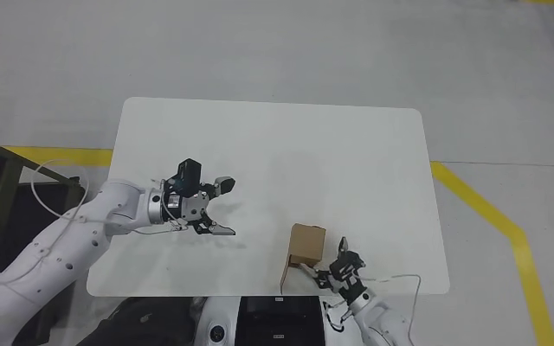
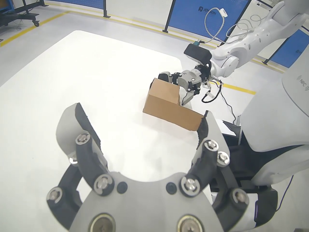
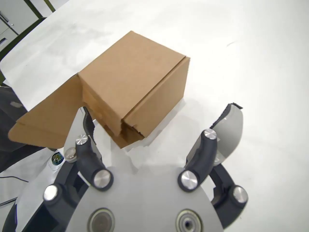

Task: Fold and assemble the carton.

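The carton (image 3: 135,80) stands on the counter (image 3: 241,37) directly ahead of the right fingers (image 3: 228,119), which are spread wide and grip nothing. Its near lower corner sits in the gap between them. One long flap (image 3: 45,117) stands open and runs out beside and past one finger, its tip beyond the counter's edge; whether it touches that finger cannot be told.

The body looks squared up, so the step in hand is judged to be closing that flap over the open end. To do it well, the right fingers should probably come in behind the flap's free edge and sweep it round along its crease. Shoving the box wall would likely make the light carton skid on the smooth counter. The corner nearest the fingers looks ragged, so a gentle tuck suits better than a hard push. The left fingers (image 2: 70,124) could brace the far wall meanwhile.

The right wrist sits low near the counter's edge, its fingers levelled at the carton's end. The left arm hovers well apart from the carton. Its wrist is turned so that its fingers, likewise spread and empty, point across the counter toward the carton's long side.
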### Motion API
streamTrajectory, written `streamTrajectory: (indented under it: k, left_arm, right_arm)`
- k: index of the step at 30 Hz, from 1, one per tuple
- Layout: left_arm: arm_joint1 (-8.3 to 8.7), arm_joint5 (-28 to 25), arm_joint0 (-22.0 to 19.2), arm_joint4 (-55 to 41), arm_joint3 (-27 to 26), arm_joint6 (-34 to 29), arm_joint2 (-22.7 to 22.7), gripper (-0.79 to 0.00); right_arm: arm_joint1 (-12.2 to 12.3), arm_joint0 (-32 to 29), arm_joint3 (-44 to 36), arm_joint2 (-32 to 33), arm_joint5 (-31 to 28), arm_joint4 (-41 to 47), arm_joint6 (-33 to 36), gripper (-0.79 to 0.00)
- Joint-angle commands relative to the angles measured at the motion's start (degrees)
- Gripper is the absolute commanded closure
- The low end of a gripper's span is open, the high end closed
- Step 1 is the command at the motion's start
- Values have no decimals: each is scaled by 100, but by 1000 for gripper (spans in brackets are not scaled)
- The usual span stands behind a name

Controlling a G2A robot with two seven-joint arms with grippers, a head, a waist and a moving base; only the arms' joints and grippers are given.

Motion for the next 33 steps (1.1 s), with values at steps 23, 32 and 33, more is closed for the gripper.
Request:
streamTrajectory:
  k: [23,32,33]
  left_arm:
    - [-76,-46,343,-73,-116,-228,-442,-785]
    - [-91,-46,409,-84,-133,-283,-526,-785]
    - [-91,-46,415,-95,-125,-289,-536,-785]
  right_arm:
    - [-171,700,314,-413,123,240,309,-311]
    - [-261,944,418,-506,376,488,298,-391]
    - [-273,984,455,-514,401,513,287,-379]
